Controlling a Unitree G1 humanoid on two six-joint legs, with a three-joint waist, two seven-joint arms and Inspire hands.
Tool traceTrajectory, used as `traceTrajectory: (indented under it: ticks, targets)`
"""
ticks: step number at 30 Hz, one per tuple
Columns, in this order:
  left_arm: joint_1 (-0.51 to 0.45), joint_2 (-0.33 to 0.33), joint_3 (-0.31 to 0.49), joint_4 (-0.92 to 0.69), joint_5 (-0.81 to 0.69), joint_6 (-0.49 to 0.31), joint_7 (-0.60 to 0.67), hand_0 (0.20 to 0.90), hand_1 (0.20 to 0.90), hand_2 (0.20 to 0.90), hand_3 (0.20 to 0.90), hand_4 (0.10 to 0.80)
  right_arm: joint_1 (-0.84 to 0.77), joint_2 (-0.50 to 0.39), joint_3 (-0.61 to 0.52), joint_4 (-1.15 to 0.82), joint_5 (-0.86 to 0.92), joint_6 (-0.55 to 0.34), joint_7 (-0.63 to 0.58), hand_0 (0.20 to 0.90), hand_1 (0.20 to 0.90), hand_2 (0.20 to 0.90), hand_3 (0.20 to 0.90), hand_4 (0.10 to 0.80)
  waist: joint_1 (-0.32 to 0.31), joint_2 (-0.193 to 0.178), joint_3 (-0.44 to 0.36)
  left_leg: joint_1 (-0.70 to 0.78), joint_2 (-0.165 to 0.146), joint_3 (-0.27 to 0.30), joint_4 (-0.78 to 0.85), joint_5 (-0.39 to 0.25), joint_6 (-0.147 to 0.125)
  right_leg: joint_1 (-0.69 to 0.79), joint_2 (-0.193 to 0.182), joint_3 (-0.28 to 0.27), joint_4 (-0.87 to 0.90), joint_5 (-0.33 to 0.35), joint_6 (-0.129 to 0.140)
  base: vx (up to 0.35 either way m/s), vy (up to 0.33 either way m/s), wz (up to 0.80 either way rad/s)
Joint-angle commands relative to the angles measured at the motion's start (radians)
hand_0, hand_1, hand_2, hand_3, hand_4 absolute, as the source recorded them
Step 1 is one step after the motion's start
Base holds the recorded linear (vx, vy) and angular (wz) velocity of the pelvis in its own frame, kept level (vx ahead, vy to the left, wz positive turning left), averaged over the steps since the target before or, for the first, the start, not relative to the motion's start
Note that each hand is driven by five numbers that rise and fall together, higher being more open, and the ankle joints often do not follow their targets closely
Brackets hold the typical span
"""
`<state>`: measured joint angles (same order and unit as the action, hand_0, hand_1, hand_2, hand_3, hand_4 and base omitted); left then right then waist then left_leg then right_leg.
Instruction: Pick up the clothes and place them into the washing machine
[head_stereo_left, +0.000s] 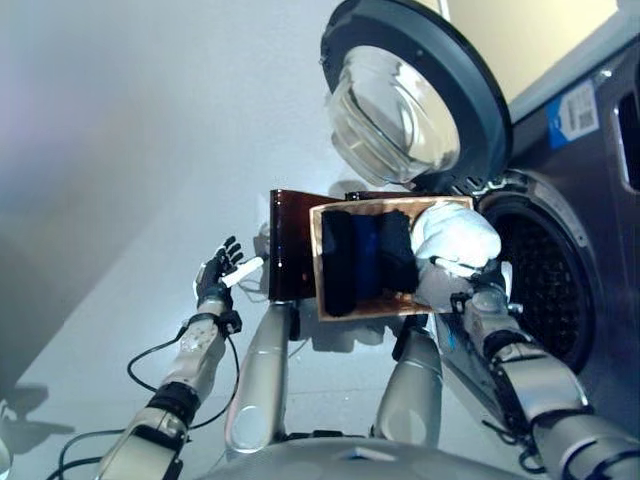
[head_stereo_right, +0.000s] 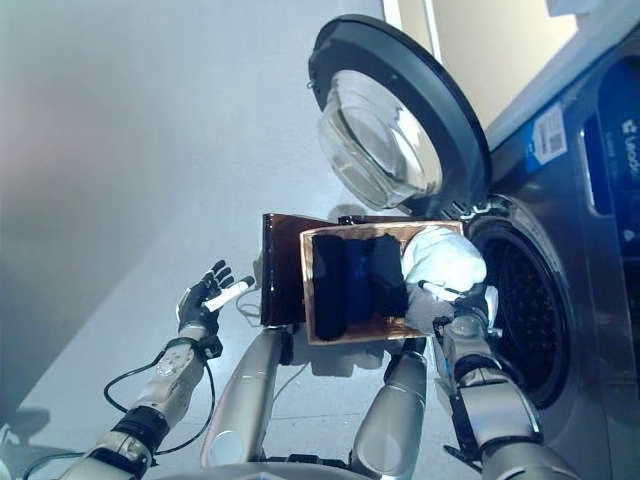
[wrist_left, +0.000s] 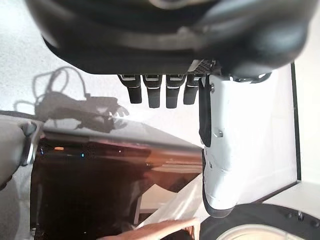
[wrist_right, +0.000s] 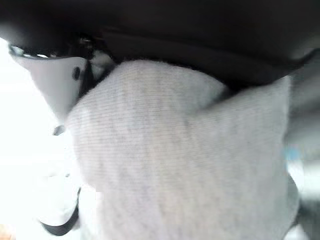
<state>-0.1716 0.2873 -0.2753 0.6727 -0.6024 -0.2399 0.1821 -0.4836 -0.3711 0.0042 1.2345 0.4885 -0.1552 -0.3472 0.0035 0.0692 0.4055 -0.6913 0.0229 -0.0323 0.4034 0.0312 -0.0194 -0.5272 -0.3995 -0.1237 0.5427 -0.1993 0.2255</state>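
Note:
My right hand (head_stereo_left: 478, 290) is shut on a bunched white garment (head_stereo_left: 455, 235), held just in front of the washing machine's open drum (head_stereo_left: 545, 280). The right wrist view is almost filled by that white cloth (wrist_right: 190, 160), with the thumb's white cover beside it. A brown basket (head_stereo_left: 318, 265) beside the cloth holds dark blue and black clothes (head_stereo_left: 365, 255). My left hand (head_stereo_left: 215, 272) hangs apart on the basket's far side, open and empty, its fingers (wrist_left: 157, 92) straight.
The washer's round glass door (head_stereo_left: 410, 90) stands swung open above the basket. The grey machine front (head_stereo_left: 590, 170) fills the right side. The basket's light brown rim shows in the left wrist view. Pale floor lies to the left.

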Motion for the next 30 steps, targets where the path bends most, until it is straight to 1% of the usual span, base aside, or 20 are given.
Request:
traceTrajectory:
  ticks: [1, 3, 6, 7, 8, 9, 10, 11, 13, 16, 18, 20, 25, 30]
  targets:
    - [0.02, 0.029, 0.079, -0.03, -0.014, -0.067, 0.02, 0.9, 0.9, 0.9, 0.9, 0.8, 0.042, -0.033, -0.092, -0.043, 0.189, -0.129, 0.007, 0.2, 0.2, 0.2, 0.2, 0.3, -0.028, -0.035, -0.031, -0.01, 0.126, -0.045, 0.194, -0.173, -0.102, -0.034, -0.018, 0.058, -0.111, 0.19, -0.034, -0.009, -0.002, -0.12]
    - [0.023, 0.026, 0.086, -0.035, -0.028, -0.073, 0.023, 0.9, 0.9, 0.9, 0.9, 0.8, 0.06, -0.015, -0.142, -0.06, 0.302, -0.17, 0.019, 0.2, 0.2, 0.2, 0.2, 0.3, -0.038, -0.037, -0.032, -0.016, 0.13, -0.044, 0.201, -0.179, -0.104, -0.04, -0.015, 0.061, -0.109, 0.188, -0.033, -0.004, 0.002, -0.11]
    - [0.021, 0.012, 0.098, -0.033, -0.043, -0.078, 0.033, 0.9, 0.9, 0.9, 0.9, 0.8, 0.072, 0.047, -0.252, -0.105, 0.556, -0.254, 0.087, 0.2, 0.2, 0.2, 0.2, 0.3, -0.053, -0.034, -0.031, -0.019, 0.137, -0.041, 0.204, -0.185, -0.107, -0.05, -0.012, 0.067, -0.108, 0.185, -0.03, 0.006, 0.003, -0.14]
    - [0.021, 0.008, 0.1, -0.031, -0.054, -0.081, 0.038, 0.9, 0.9, 0.9, 0.9, 0.8, 0.068, 0.078, -0.296, -0.138, 0.68, -0.293, 0.125, 0.2, 0.2, 0.2, 0.2, 0.3, -0.055, -0.033, -0.03, -0.017, 0.138, -0.037, 0.203, -0.187, -0.107, -0.053, -0.01, 0.071, -0.107, 0.185, -0.029, 0.028, 0.016, -0.11]
    - [0.024, -0.008, 0.098, -0.033, -0.066, -0.077, 0.039, 0.9, 0.9, 0.9, 0.9, 0.8, 0.059, 0.12, -0.373, -0.15, 0.832, -0.333, 0.16, 0.2, 0.2, 0.2, 0.2, 0.3, -0.059, -0.026, -0.029, -0.013, 0.138, -0.034, 0.197, -0.189, -0.109, -0.05, -0.009, 0.074, -0.114, 0.185, -0.024, 0.029, 0.018, -0.1]
    - [0.024, -0.007, 0.096, -0.032, -0.066, -0.077, 0.039, 0.9, 0.9, 0.9, 0.9, 0.8, 0.059, 0.119, -0.373, -0.147, 0.837, -0.333, 0.166, 0.2, 0.2, 0.2, 0.2, 0.3, -0.058, -0.027, -0.028, -0.012, 0.139, -0.034, 0.196, -0.189, -0.109, -0.049, -0.009, 0.074, -0.115, 0.185, -0.024, 0.033, 0.012, -0.07]
    - [0.027, -0.013, 0.091, -0.034, -0.076, -0.078, 0.037, 0.9, 0.9, 0.9, 0.9, 0.8, 0.048, 0.141, -0.404, -0.176, 0.909, -0.361, 0.177, 0.2, 0.2, 0.2, 0.2, 0.3, -0.06, -0.021, -0.028, -0.01, 0.138, -0.033, 0.194, -0.189, -0.109, -0.05, -0.009, 0.075, -0.117, 0.186, -0.023, 0.019, 0.006, -0.05]
    - [0.025, -0.019, 0.083, -0.034, -0.087, -0.074, 0.032, 0.9, 0.9, 0.9, 0.9, 0.8, 0.042, 0.156, -0.424, -0.179, 0.967, -0.368, 0.198, 0.2, 0.2, 0.2, 0.2, 0.3, -0.061, -0.017, -0.029, -0.008, 0.138, -0.032, 0.191, -0.19, -0.109, -0.048, -0.01, 0.076, -0.119, 0.186, -0.021, 0.029, 0.009, -0.05]
    - [0.021, -0.025, 0.067, -0.034, -0.107, -0.075, 0.021, 0.9, 0.9, 0.9, 0.9, 0.8, 0.017, 0.156, -0.409, -0.186, 0.991, -0.383, 0.205, 0.2, 0.2, 0.2, 0.2, 0.3, -0.059, -0.013, -0.029, -0.007, 0.136, -0.028, 0.192, -0.189, -0.108, -0.047, -0.012, 0.077, -0.123, 0.189, -0.02, 0.0, 0.0, 0.0]
    - [0.017, -0.027, 0.057, -0.04, -0.116, -0.081, 0.019, 0.9, 0.9, 0.9, 0.9, 0.8, -0.026, 0.129, -0.394, -0.213, 0.957, -0.41, 0.177, 0.2, 0.2, 0.2, 0.2, 0.3, -0.058, -0.009, -0.03, -0.006, 0.137, -0.022, 0.193, -0.192, -0.107, -0.051, -0.013, 0.083, -0.125, 0.195, -0.017, 0.007, 0.002, -0.02]
    - [0.015, -0.026, 0.042, -0.047, -0.106, -0.078, 0.022, 0.9, 0.9, 0.9, 0.9, 0.8, -0.068, 0.119, -0.435, -0.207, 1.001, -0.441, 0.165, 0.2, 0.2, 0.2, 0.2, 0.3, -0.052, -0.002, -0.031, -0.01, 0.135, -0.024, 0.197, -0.196, -0.106, -0.051, -0.016, 0.081, -0.123, 0.192, -0.016, 0.016, -0.006, -0.06]
    - [0.017, -0.023, 0.028, -0.048, -0.104, -0.074, 0.016, 0.9, 0.9, 0.9, 0.9, 0.8, -0.094, 0.105, -0.459, -0.174, 1.039, -0.446, 0.16, 0.2, 0.2, 0.2, 0.2, 0.3, -0.048, 0.003, -0.036, -0.01, 0.131, -0.026, 0.198, -0.198, -0.105, -0.049, -0.018, 0.08, -0.122, 0.188, -0.016, 0.025, -0.012, -0.06]
    - [0.017, -0.008, 0.007, -0.061, -0.102, -0.073, 0.008, 0.9, 0.9, 0.9, 0.9, 0.8, -0.175, -0.004, -0.489, -0.103, 1.015, -0.449, 0.104, 0.2, 0.2, 0.2, 0.2, 0.3, -0.032, 0.014, -0.056, -0.017, 0.124, -0.026, 0.199, -0.203, -0.104, -0.054, -0.027, 0.08, -0.119, 0.187, -0.012, 0.005, -0.002, -0.01]
    - [0.036, 0.022, -0.009, -0.091, -0.087, -0.069, 0.002, 0.9, 0.9, 0.9, 0.9, 0.8, -0.231, -0.116, -0.508, -0.035, 0.997, -0.432, 0.056, 0.2, 0.2, 0.2, 0.2, 0.3, -0.012, 0.021, -0.066, -0.025, 0.12, -0.025, 0.208, -0.21, -0.103, -0.062, -0.033, 0.083, -0.111, 0.181, -0.011, 0.0, 0.0, 0.0]
